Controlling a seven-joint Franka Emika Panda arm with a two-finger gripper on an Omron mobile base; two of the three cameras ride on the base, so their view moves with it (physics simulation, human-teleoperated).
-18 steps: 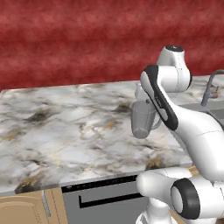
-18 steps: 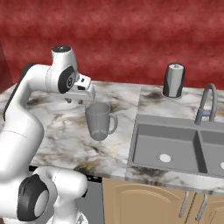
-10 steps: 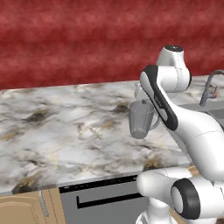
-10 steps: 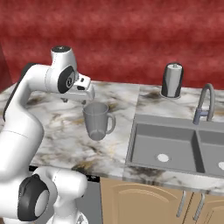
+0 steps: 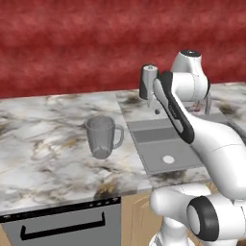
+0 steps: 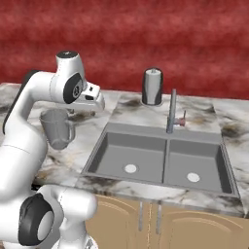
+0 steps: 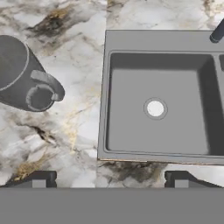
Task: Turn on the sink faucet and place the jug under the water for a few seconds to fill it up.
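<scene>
- The jug (image 5: 102, 136) stands up on the marble counter (image 5: 43, 158), just left of the sink (image 6: 160, 158), with its handle toward the sink.
- Nothing is touching the jug.
- The gripper (image 7: 111, 179) hangs above the counter, near the sink's left bowl. Its two tips are wide apart and hold nothing.
- The faucet (image 6: 171, 111) stands behind the sink, in the middle.
- A grey can (image 6: 152, 86) stands by the red wall (image 6: 146, 39), behind the sink.
</scene>
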